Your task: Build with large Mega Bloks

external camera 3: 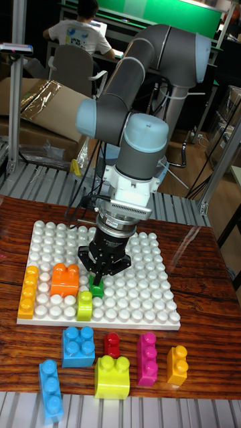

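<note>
A white studded baseplate (144, 294) lies on the wooden table. On its left part stand a long yellow-orange block (28, 291), an orange block (64, 279) and a lime block (84, 305). My gripper (99, 281) points straight down just right of the orange block. It is shut, its tip on top of a small green block (98, 290), which sits at plate level right behind the lime block. The gripper tip hides part of the top of the green block.
Loose blocks lie in front of the plate: a blue one (78, 346), red (112, 344), magenta (146, 358), yellow-orange (177, 365), lime-yellow (112, 377) and a long blue one (51, 390) at the table's metal front edge. A person sits far behind.
</note>
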`<state>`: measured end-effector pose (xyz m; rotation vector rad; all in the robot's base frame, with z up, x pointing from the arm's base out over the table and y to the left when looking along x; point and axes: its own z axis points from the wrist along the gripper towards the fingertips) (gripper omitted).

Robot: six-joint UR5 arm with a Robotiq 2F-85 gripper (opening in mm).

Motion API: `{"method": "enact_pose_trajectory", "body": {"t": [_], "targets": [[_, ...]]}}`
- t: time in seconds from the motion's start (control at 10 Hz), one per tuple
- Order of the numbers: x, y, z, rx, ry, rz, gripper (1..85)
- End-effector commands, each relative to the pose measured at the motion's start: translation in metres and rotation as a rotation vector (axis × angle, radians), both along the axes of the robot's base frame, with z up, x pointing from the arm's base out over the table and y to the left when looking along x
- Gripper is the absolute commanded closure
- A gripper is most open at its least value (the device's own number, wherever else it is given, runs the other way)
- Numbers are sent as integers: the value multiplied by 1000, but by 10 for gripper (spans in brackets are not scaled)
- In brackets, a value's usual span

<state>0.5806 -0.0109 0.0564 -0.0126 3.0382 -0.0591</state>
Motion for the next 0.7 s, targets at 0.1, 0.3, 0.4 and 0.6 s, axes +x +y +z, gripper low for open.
{"method": "enact_pose_trajectory", "body": {"t": [0.1, 0.3, 0.4, 0.6], "targets": [[-12, -6, 11, 21, 50, 41, 743], [-15, -6, 22, 16, 64, 42, 680], [-13, -4, 24, 28, 62, 52, 653], [0, -5, 31, 28, 48, 86, 590]]}}
